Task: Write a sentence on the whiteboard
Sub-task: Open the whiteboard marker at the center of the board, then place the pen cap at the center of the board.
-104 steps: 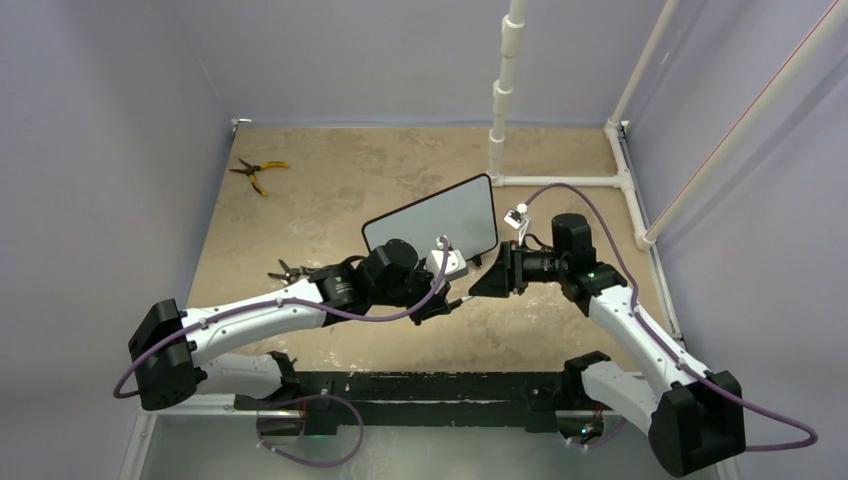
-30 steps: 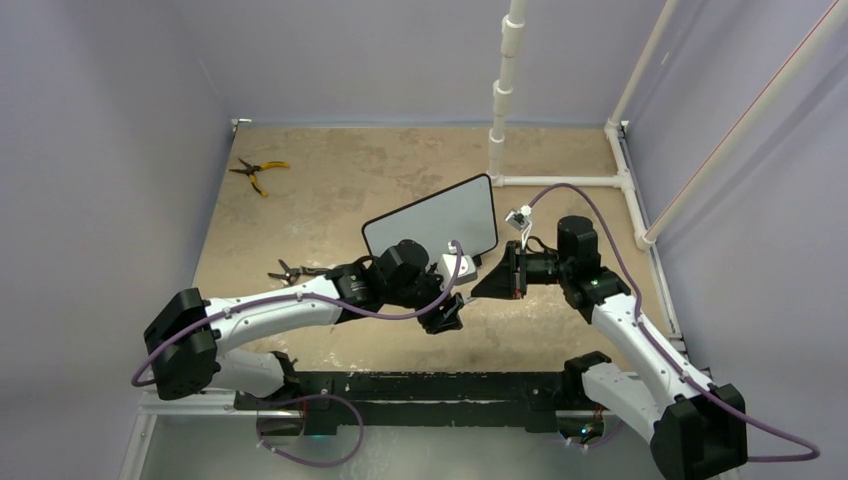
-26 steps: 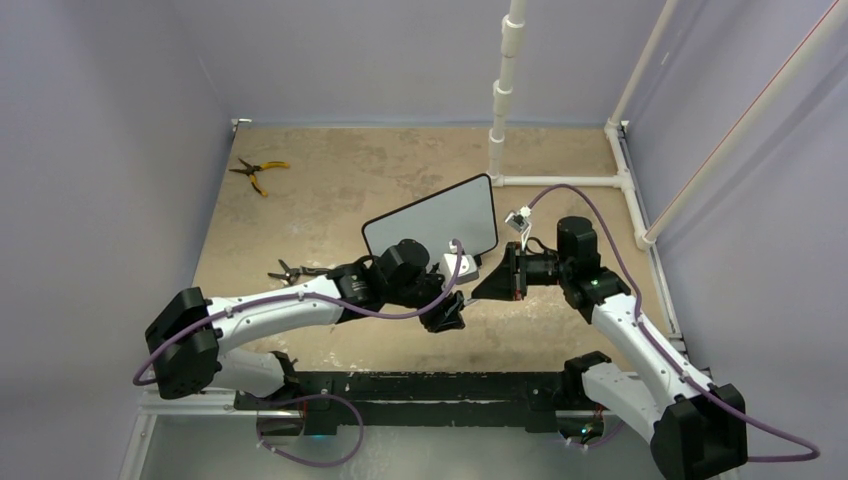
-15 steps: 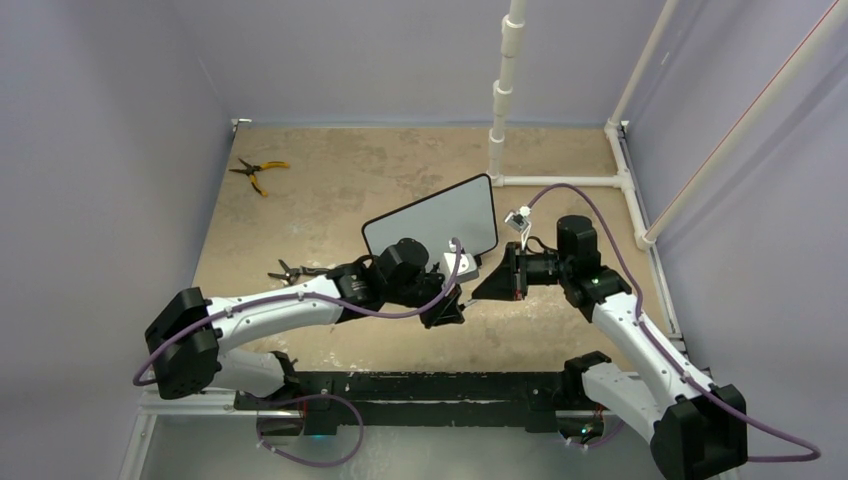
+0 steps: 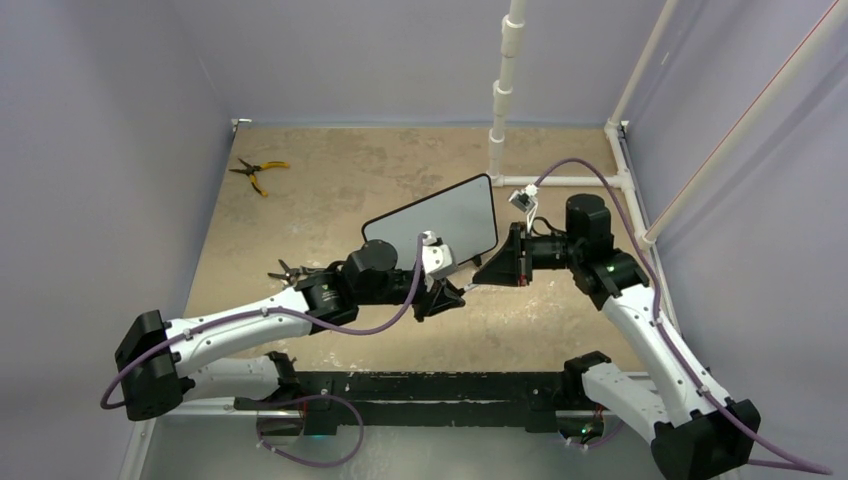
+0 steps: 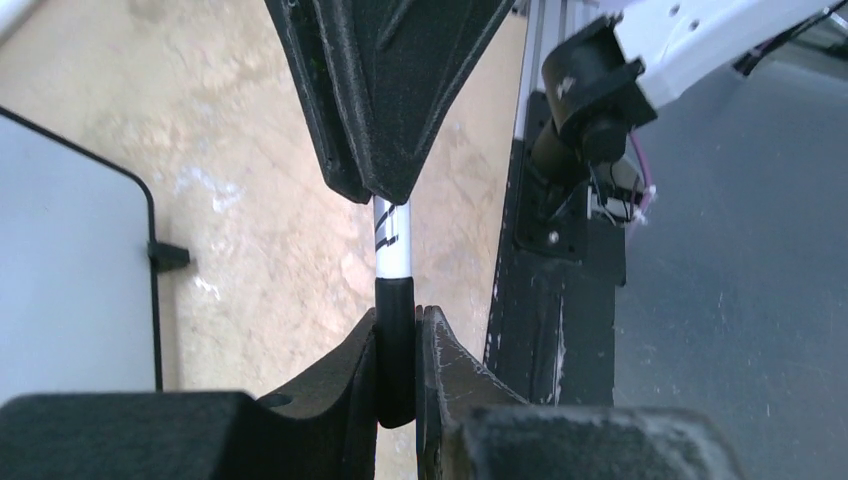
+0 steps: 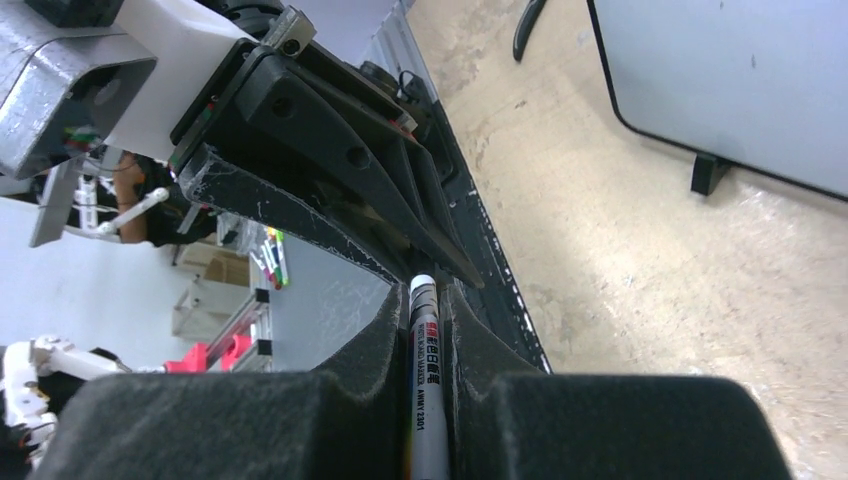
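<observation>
The whiteboard (image 5: 435,222) stands tilted mid-table on its black feet, its face blank; no sentence shows on it. It also shows in the left wrist view (image 6: 70,270) and the right wrist view (image 7: 740,80). A whiteboard marker (image 5: 470,290) spans between my grippers just in front of the board. My left gripper (image 5: 450,296) (image 6: 397,320) is shut on the marker's black cap (image 6: 395,350). My right gripper (image 5: 490,275) (image 7: 425,300) is shut on the white barrel (image 7: 425,380). Cap and barrel still meet.
Yellow-handled pliers (image 5: 258,172) lie at the far left. A dark pair of pliers (image 5: 290,270) lies beside the left arm. A white pipe frame (image 5: 560,181) runs along the far right. A black rail (image 5: 420,385) edges the near side.
Both grippers have risen with the marker between them. The left gripper has barely moved sideways; the right gripper has moved up a little more, also with barely any sideways shift.
</observation>
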